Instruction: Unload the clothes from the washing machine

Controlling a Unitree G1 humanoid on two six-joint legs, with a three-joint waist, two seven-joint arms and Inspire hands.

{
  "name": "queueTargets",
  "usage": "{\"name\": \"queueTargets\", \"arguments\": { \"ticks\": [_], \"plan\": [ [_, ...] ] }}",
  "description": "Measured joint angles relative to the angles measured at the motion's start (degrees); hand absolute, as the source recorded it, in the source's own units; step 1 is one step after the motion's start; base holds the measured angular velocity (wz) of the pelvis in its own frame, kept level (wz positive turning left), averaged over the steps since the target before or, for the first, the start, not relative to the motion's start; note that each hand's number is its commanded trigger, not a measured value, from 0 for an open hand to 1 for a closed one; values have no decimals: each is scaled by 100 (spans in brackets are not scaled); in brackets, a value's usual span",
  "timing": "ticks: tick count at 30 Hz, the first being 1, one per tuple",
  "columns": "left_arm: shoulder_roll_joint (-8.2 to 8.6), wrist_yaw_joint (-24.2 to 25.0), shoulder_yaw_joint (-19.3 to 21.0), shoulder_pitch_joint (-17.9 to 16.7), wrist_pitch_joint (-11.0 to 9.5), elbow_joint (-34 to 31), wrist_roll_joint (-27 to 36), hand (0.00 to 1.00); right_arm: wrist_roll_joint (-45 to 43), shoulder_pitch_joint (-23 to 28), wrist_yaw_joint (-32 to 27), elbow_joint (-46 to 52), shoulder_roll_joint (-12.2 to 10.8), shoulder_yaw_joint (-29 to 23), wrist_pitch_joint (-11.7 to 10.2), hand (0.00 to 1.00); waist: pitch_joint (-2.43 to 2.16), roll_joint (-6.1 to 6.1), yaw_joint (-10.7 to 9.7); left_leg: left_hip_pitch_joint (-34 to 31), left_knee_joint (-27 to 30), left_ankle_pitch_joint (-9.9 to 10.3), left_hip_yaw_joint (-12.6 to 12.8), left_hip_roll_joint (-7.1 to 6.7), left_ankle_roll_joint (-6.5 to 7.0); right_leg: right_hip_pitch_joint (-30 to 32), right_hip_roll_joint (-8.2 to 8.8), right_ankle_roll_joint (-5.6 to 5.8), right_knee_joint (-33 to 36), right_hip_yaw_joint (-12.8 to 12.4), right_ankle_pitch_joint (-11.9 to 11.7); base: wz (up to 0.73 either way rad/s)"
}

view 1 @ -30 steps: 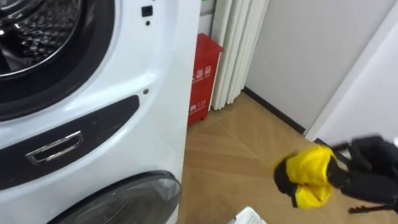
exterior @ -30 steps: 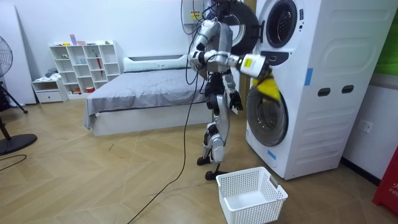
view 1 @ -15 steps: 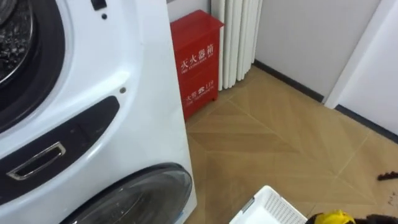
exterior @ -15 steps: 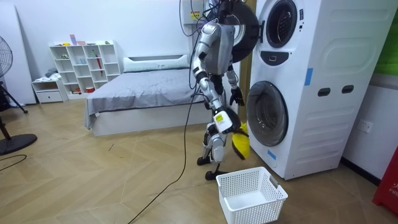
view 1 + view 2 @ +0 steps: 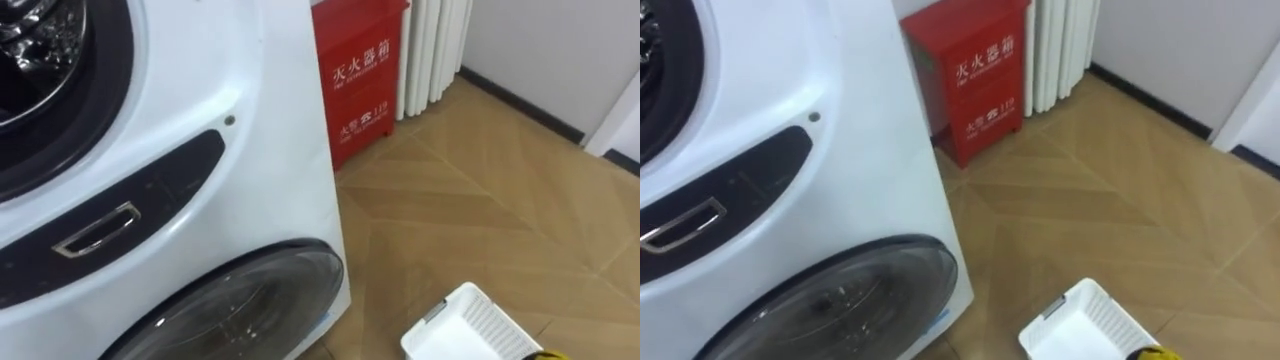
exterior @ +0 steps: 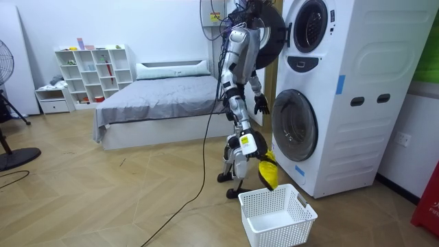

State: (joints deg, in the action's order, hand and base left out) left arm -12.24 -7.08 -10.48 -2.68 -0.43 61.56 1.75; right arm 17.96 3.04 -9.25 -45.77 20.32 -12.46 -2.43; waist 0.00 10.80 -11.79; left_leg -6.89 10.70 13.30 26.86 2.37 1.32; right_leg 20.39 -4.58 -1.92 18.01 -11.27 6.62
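Bedroom wood floor, beside stacked washing machine (image 6: 343, 103). Right hand (image 6: 254, 155) lowered, clamped on yellow cloth (image 6: 267, 174), dangling just above white basket (image 6: 269, 193), likely for a drop-in. Left hand (image 6: 260, 104) idle near machine front, open.

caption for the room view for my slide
Robot standing by the washing machine, right hand holding a yellow cloth just above the edge of a white basket on the floor.

Wood floor (image 6: 103, 206), grey bed (image 6: 158, 96), white shelf (image 6: 96, 68), fan (image 6: 5, 65)
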Motion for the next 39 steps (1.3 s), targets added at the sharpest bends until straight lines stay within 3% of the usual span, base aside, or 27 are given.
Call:
{"name": "queueTargets", "arguments": {
  "ticks": [5, 10, 11, 12, 13, 39],
  "plan": [
    [13, 0, -102, 4, -2, -41, 0, 0, -3, -142, -250, -103, -33, 5, -96, 100, 5, 40, 40, -83, 3, -12, -73, -12, -4, 96, 24, -21, 77, 83, 58, 9],
    [23, 1, -560, -9, -92, -206, 51, 0, -43, -200, -381, -343, -33, 344, -362, 100, 12, 109, 105, -156, 5, -15, -71, -14, -3, 173, 36, -24, 97, 108, 73, 3],
    [29, 3, -594, -9, -117, -204, 52, 0, -43, -217, -385, -376, -33, 367, -369, 53, 14, 118, 110, -159, 4, -15, -71, -14, -3, 171, 37, -24, 108, 109, 73, 0],
    [30, 4, -652, -12, -145, -199, 53, 0, -47, -218, -388, -426, -33, 410, -381, 32, 19, 123, 110, -162, 2, -17, -71, -13, -5, 179, 38, -28, 129, 108, 79, 0],
    [32, 6, -664, -12, -153, -198, 59, 0, -40, -215, -389, -459, -33, 434, -381, 0, 25, 114, 103, -163, 1, -18, -71, -12, -6, 200, 45, -30, 180, 111, 109, 0],
    [38, 4, -664, -211, -171, -414, 548, 0, -17, -299, -594, -278, -17, 432, -428, 0, 23, 93, 77, -205, 1, -75, -193, -110, 30, 252, 226, -34, 399, 423, 298, 7]
  ]
}}
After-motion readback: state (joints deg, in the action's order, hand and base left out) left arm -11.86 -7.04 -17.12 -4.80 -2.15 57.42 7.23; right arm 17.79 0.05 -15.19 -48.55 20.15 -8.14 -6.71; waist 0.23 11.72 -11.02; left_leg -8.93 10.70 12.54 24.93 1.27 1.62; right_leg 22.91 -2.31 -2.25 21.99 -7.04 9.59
